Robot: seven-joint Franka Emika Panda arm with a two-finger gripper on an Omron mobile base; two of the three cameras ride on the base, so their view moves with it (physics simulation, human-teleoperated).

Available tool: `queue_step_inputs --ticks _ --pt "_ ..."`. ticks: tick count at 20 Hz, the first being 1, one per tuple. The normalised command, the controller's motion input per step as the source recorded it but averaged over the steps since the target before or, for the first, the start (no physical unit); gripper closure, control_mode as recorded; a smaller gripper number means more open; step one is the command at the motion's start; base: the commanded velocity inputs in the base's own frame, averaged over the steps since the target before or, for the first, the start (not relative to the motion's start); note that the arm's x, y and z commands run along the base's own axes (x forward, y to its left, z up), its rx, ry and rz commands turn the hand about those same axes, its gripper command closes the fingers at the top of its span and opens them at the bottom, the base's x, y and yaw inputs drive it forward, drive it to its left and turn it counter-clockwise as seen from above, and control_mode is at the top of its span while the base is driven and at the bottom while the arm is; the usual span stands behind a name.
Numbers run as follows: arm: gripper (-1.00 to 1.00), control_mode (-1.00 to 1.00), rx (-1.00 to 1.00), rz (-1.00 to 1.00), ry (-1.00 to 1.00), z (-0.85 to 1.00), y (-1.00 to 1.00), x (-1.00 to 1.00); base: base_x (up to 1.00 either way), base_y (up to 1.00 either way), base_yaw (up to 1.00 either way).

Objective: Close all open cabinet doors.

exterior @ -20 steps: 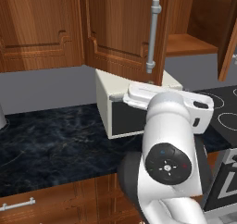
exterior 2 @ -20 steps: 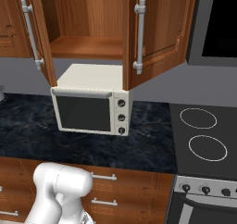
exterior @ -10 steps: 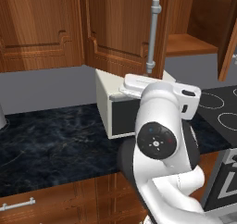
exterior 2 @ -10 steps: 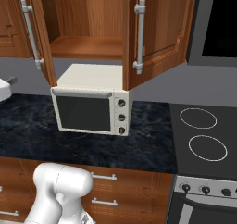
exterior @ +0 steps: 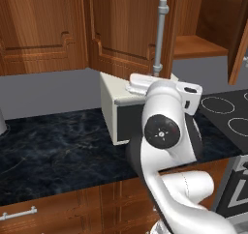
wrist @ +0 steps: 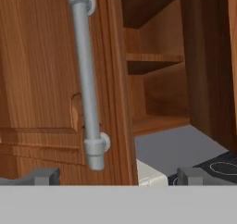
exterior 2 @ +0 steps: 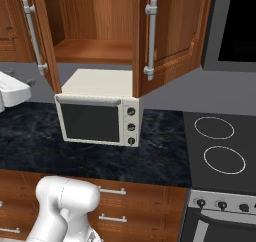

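Observation:
Two reddish-brown cabinet doors stand open over the counter. The left door is seen nearly edge-on, with its silver bar handle. The right door swings outward, handle on its edge. Between them lie the bare shelves. In the hand view the left door and its handle are close ahead. My gripper is open, with its fingertips wide apart below the handle and touching nothing. From the left base view that door stands beyond my arm.
A white toaster oven sits on the dark marble counter under the open cabinet. A black stove top lies to the right, drawer fronts run below, and a closed cabinet door is to the left.
My arm has swung up and toward the left door. The white hand has come into the left edge of the right base view. The doors have not moved.

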Motion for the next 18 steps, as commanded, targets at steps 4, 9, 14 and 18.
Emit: queue_step_inputs --ticks 4,9,14,18 --pt "-1.0 -1.0 0.0 0.03 -0.01 -0.12 -0.13 0.45 0.0 0.0 0.0" --pt "-1.0 -1.0 0.0 0.03 -0.02 -0.16 -0.13 0.52 0.0 0.0 0.0" --pt "-1.0 -1.0 0.0 0.04 0.0 -0.13 -0.16 0.55 0.0 0.0 0.0" --pt "-1.0 -1.0 0.0 0.04 0.0 -0.12 -0.17 0.63 0.0 0.0 0.0"
